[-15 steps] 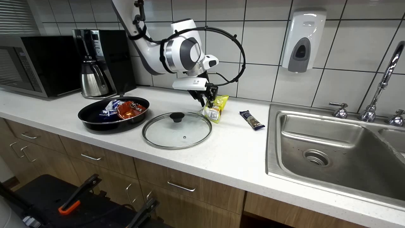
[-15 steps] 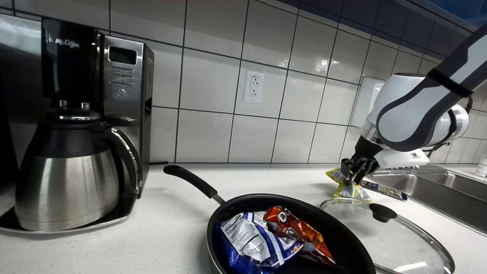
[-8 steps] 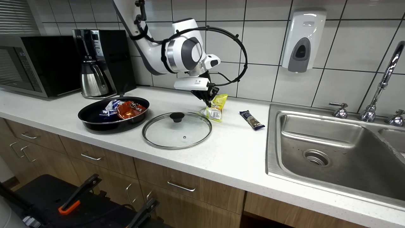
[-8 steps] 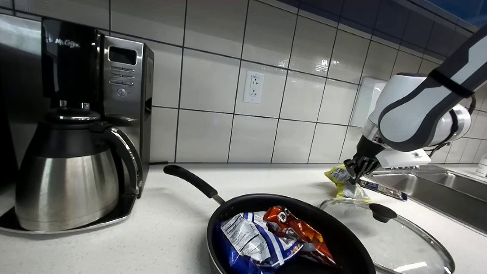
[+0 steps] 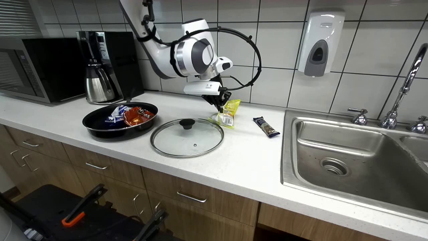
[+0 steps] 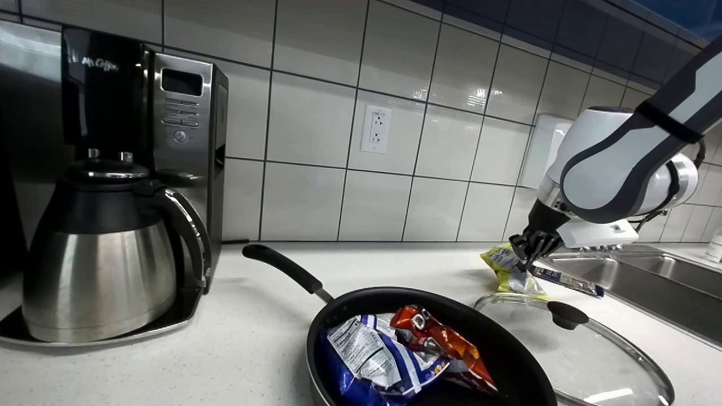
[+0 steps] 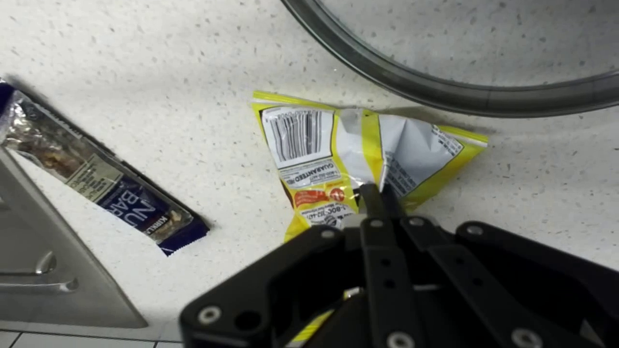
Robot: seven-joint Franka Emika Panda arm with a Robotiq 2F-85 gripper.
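- Currently I have the gripper [image 7: 380, 191] clenched on the yellow bag [image 7: 353, 154], its fingertips meeting over a crumpled fold in the wrapper.
- I see that bag on the counter [image 5: 234, 160], between the lid [image 5: 174, 140] and the nut bar [image 5: 266, 127]; the wrist view shows its printed side up.
- The lid lies flat with its knob [image 5: 186, 123] up, just beside the bag; whether the two touch, I can't tell.
- On the bag's other side, the nut bar lies flat, well apart from my gripper and near the sink [image 5: 288, 150].
- Just beside the lid I have the pan [image 5: 117, 135], with a blue bag [image 6: 378, 361] and a red bag [image 6: 443, 344] inside, touching each other.
- In an exterior view, the pan's handle [image 6: 285, 268] points back toward the wall [image 6: 316, 129].
- Beyond the pan I make out the coffee maker [image 6: 183, 135] with its jug [image 6: 101, 276], then the microwave [image 5: 60, 67].
- A soap dispenser [image 5: 322, 43] hangs above the sink, and the faucet [image 5: 408, 73] rises behind the basin.
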